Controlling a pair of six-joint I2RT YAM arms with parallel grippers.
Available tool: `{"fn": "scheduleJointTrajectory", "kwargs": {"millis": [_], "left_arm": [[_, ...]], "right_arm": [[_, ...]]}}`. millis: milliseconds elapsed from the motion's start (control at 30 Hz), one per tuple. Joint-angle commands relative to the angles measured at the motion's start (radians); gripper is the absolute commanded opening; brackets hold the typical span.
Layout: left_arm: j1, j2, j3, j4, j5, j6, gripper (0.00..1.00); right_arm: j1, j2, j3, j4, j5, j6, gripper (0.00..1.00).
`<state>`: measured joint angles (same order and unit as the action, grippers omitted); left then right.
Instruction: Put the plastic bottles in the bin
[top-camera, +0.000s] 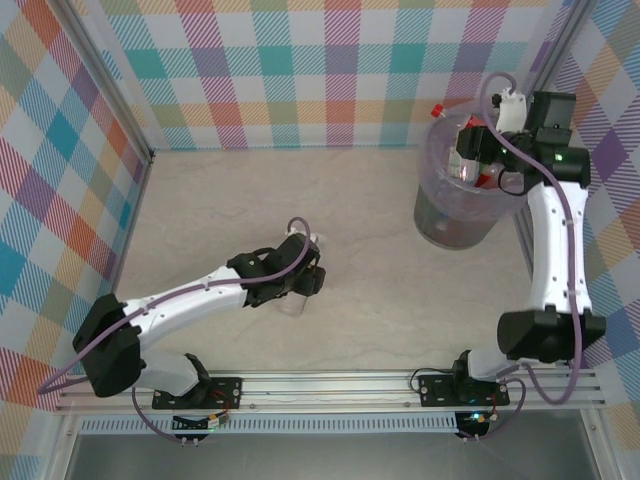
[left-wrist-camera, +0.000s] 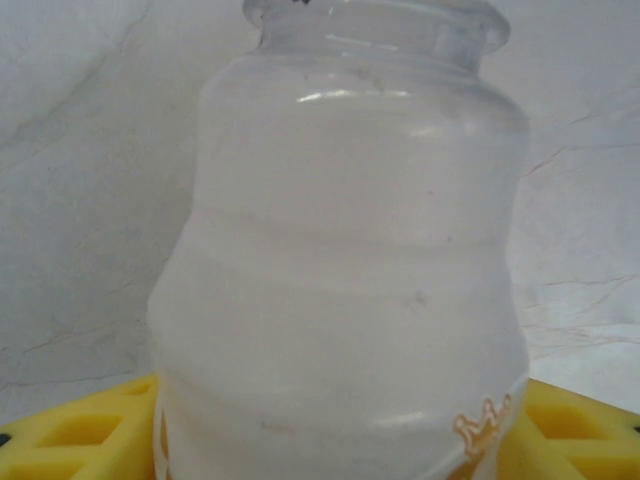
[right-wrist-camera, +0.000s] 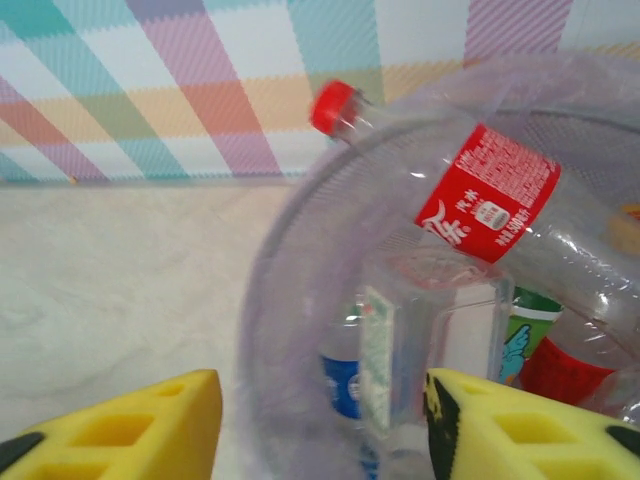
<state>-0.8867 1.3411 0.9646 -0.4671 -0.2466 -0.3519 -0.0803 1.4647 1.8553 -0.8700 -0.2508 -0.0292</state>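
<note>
A pale, marble-veined tabletop lies under soft, even light. 3 walls close it in: the back wall, left wall and right wall, all in pastel plaid. Aluminium posts stand at the 2 back corners, and an aluminium rail runs along the near edge.

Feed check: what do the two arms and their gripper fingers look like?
The left arm and right arm both have white links and black joint housings, and each sits on a black base plate. A lilac cable runs along each arm. The finger pads are yellow foam with square cut-outs. A small green light glows near the right arm's wrist.
</note>
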Motion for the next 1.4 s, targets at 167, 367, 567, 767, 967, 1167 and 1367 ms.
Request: {"fn": "scheduleJointTrajectory", "kwargs": {"millis": [167,367,567,767,967,1167,1367], "left_arm": [[0.011,-0.170,-0.080,0.220,0.035,0.014,0.51],[0.010,-0.228,-0.144,0.368,0.111,0.001,0.51],[0.009,-0.201,-0.160,0.502,0.239,-0.011,0.52],[0.009,-0.120,-0.137,0.580,0.349,-0.042,0.51],[-0.012,-0.068,-0.074,0.527,0.385,-0.041,0.48],[-0.013,-0.067,-0.086,0.556,0.390,-0.048,0.47],[-0.014,-0.063,-0.099,0.604,0.422,-0.058,0.45]], "right_arm": [[0.308,-0.279,-0.234,-0.002,0.021,0.180,0.68],[0.457,-0.383,-0.472,0.112,-0.073,0.325,0.75],[0.493,-0.418,-0.633,0.166,-0.122,0.393,0.83],[0.494,-0.477,-0.759,0.254,-0.153,0.458,0.93],[0.495,-0.486,-0.815,0.283,-0.124,0.517,1.00],[0.496,-0.464,-0.861,0.373,-0.185,0.569,0.97],[0.499,-0.417,-0.883,0.454,-0.206,0.606,0.94]]}}
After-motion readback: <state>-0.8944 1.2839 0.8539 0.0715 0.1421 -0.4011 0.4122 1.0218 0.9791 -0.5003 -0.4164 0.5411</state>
